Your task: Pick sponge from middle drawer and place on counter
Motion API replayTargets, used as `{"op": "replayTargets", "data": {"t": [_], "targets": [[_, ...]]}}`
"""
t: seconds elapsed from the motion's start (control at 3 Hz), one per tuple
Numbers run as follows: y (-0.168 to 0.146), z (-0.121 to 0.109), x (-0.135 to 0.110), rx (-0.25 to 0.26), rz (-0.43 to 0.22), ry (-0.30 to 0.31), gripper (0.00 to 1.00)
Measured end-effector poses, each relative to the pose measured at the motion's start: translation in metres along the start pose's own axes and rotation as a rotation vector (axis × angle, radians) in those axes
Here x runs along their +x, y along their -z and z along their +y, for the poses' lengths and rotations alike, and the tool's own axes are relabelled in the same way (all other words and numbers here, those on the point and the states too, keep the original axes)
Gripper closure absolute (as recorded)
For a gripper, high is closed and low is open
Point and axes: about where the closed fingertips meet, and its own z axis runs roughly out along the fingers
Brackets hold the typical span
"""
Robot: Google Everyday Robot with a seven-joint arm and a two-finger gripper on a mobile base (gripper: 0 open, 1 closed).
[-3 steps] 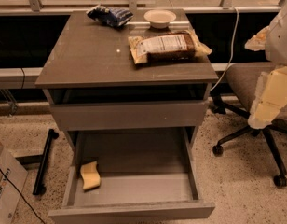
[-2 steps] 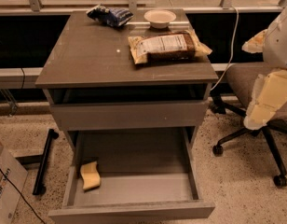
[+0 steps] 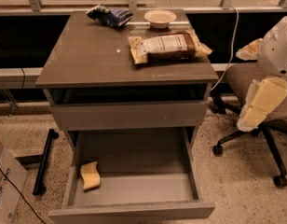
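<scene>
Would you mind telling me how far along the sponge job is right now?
Done: the middle drawer stands open. In hand: nothing; the sponge lies by its left wall, and the gripper hangs far right by the office chair. Left: reaching in, grasping the sponge, setting it on the counter.

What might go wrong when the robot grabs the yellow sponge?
The sponge sits by the left wall of the middle drawer, so the gripper, far right beside the chair, might bump that wall or miss. On the counter, a snack bag and bowl crowd the back right; dropping it there might knock them.
</scene>
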Motion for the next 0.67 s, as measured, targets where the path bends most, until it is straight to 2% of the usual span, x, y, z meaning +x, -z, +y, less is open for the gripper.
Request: {"op": "replayTargets", "data": {"t": [0.33, 0.67], "targets": [[-0.008, 0.002, 0.000, 0.002, 0.009, -0.030, 0.00], [-0.069, 0.015, -0.020, -0.062, -0.101, -0.044, 0.00]]}}
